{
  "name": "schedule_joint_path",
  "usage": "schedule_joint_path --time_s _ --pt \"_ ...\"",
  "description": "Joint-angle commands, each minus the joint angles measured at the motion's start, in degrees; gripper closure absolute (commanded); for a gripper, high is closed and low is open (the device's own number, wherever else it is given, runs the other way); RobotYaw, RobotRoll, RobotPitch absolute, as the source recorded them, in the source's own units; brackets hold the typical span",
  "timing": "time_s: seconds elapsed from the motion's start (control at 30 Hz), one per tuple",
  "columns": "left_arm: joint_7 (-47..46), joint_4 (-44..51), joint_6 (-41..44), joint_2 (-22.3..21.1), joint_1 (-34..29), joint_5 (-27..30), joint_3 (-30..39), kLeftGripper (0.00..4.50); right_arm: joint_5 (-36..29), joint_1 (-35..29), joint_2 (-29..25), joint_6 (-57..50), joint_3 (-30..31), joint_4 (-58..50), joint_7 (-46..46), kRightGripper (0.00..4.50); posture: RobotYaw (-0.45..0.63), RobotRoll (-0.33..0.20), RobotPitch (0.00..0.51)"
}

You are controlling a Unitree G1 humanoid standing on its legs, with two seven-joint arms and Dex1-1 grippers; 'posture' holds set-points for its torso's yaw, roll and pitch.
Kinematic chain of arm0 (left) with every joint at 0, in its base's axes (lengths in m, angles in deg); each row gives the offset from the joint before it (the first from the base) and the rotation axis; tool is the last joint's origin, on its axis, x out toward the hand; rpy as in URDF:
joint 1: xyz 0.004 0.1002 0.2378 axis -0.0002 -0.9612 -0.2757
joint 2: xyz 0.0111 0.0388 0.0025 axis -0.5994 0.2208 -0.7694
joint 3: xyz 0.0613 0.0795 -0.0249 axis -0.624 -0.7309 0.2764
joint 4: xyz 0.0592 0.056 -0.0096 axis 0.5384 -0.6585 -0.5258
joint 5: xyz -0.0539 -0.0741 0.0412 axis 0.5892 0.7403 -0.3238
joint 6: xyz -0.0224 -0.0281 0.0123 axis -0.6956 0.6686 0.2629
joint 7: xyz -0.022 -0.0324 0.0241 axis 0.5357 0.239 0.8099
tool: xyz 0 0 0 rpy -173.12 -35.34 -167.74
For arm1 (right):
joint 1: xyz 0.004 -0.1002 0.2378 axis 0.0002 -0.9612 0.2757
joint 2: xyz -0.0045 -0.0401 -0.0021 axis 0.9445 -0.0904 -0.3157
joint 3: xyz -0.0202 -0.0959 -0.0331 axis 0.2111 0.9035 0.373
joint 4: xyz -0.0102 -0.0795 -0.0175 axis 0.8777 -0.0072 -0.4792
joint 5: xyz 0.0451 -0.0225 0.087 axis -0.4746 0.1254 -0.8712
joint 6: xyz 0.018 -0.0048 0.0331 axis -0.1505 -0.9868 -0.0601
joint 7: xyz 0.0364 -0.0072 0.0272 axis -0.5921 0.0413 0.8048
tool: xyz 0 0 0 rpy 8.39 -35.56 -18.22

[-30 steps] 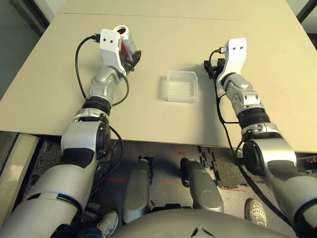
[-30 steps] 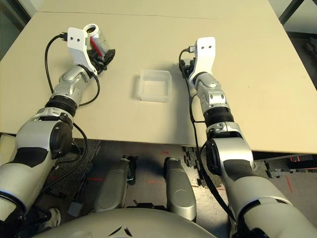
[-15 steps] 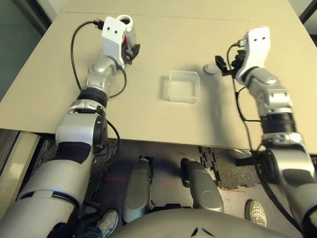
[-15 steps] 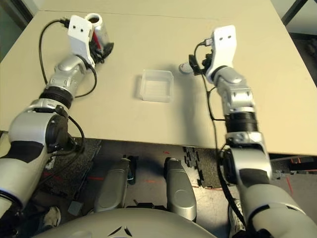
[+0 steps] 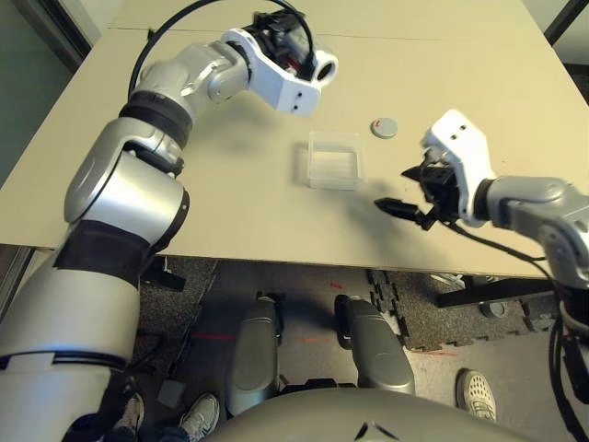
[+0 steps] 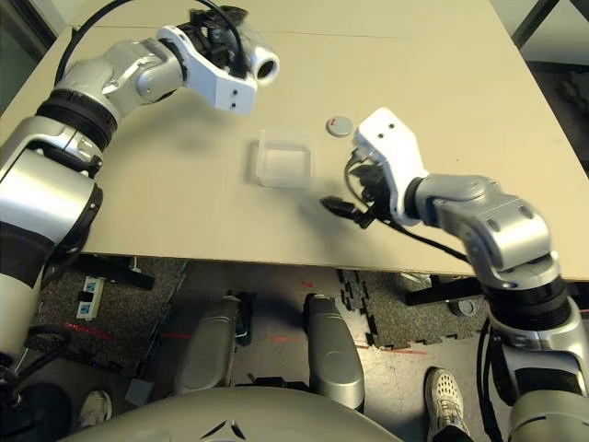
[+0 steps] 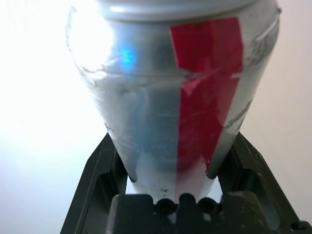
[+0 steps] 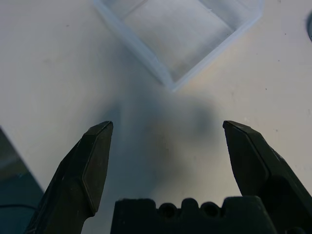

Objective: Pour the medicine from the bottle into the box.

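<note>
Big flat beige table [image 5: 230, 203], smooth matte top. The left pincer [image 7: 170, 195] is clamped on the bottle [image 5: 308, 64], a shiny silver cylinder with a strip of red tape, tipped on its side in the air, its round open mouth toward the box [image 5: 334, 159]. That box is clear plastic, shallow and square with rounded corners, mid-table. The right pincer [image 8: 168, 161] hovers near it, 2 black fingers spread wide, gripping nothing. A little grey disc cap [image 5: 385, 127] lies flat beyond the box.
</note>
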Motion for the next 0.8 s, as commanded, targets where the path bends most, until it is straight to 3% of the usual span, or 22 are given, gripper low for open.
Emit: schedule_joint_path --time_s 0.03,0.53,0.8 --pt "-4.8 -1.6 -0.1 0.4 1.6 -5.8 -4.9 1.79 1.4 1.6 1.7 1.9 2.2 2.0 -1.0 0.0 -0.05 0.0 0.143" --pt "-7.8 -3.9 0.9 2.3 3.6 -7.5 -5.9 1.79 4.3 3.5 5.0 6.1 3.1 7.0 -1.5 0.0 -0.04 0.0 0.139" --pt "-13.5 -1.1 2.3 6.3 3.4 -13.5 -11.3 1.79 4.9 4.1 4.7 6.6 4.0 8.1 -0.8 0.0 -0.03 0.0 0.139"
